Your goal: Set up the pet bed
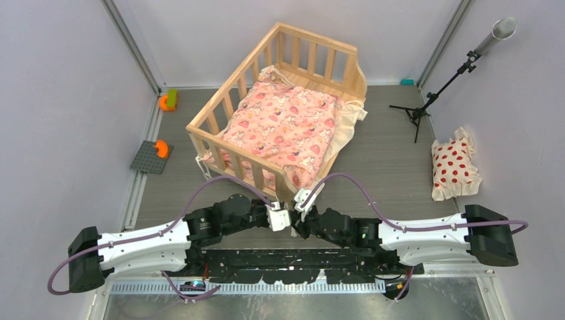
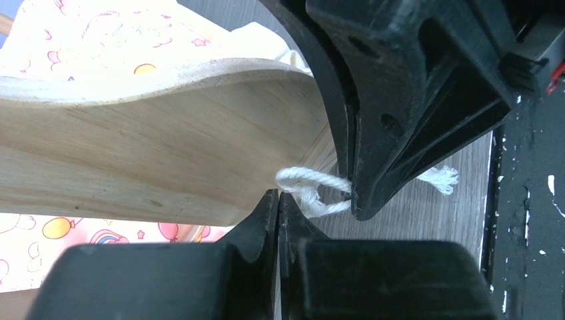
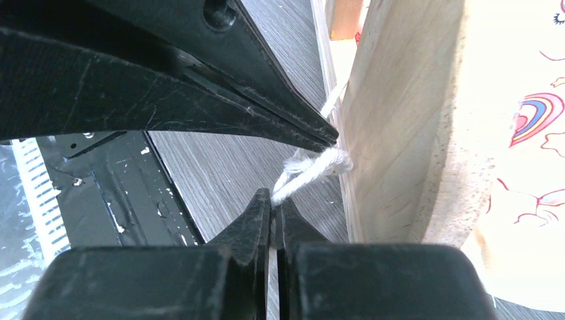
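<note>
Both arms reach forward from the near table edge and meet at the near corner of the pet bed (image 1: 318, 43), where the work centres on a single white tie cord (image 3: 316, 165). The right gripper (image 3: 272, 199) is clamped on this cord. A strand runs out from between its tips, and the left wrist view shows the frayed end leaving its far side. The left gripper (image 2: 278, 197) has its fingers pressed together with the tips against the knotted loop; whether a strand is caught between them cannot be told. The two sets of tips sit just beside each other and opposed. This is judged to be the arrangement for drawing a knot tight, with one end anchored and the other pulled. The knot lies against the curved wooden end board (image 2: 166, 153), so the cord appears intended to lash the cushion to the frame and stop it sliding. Beyond the board, the pink cartoon-print cushion (image 1: 283, 123) lies inside the bed, its cream edge spilling over the open right side. The bed stands at the middle rear of the table (image 1: 386, 160), turned at an angle, rails upright. The red-dotted pillow (image 1: 455, 170) lies well apart to the right, not yet placed.
</note>
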`<act>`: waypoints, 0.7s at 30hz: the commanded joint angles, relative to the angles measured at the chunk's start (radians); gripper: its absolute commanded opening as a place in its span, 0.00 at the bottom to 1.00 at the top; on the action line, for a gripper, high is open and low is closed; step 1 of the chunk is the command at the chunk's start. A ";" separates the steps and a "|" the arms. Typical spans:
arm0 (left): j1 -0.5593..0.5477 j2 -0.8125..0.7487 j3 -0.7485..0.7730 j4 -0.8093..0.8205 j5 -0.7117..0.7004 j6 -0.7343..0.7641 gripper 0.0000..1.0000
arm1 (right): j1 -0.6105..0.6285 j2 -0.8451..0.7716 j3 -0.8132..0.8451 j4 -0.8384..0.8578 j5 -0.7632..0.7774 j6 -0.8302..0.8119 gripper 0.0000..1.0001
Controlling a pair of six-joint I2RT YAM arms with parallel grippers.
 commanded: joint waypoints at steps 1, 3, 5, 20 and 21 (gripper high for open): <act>0.004 -0.011 0.048 -0.024 -0.036 -0.012 0.00 | 0.023 -0.011 0.001 -0.021 -0.120 0.038 0.01; 0.005 -0.015 0.049 -0.024 -0.040 -0.010 0.00 | 0.023 -0.010 0.001 -0.021 -0.118 0.036 0.01; 0.003 -0.019 0.049 -0.024 -0.038 -0.010 0.00 | 0.023 -0.008 0.001 -0.021 -0.118 0.037 0.01; 0.004 -0.101 0.034 0.005 0.012 -0.107 0.01 | 0.023 0.000 0.005 -0.016 -0.117 0.041 0.01; 0.005 -0.100 0.035 -0.004 0.017 -0.121 0.00 | 0.024 0.000 0.005 -0.018 -0.117 0.042 0.01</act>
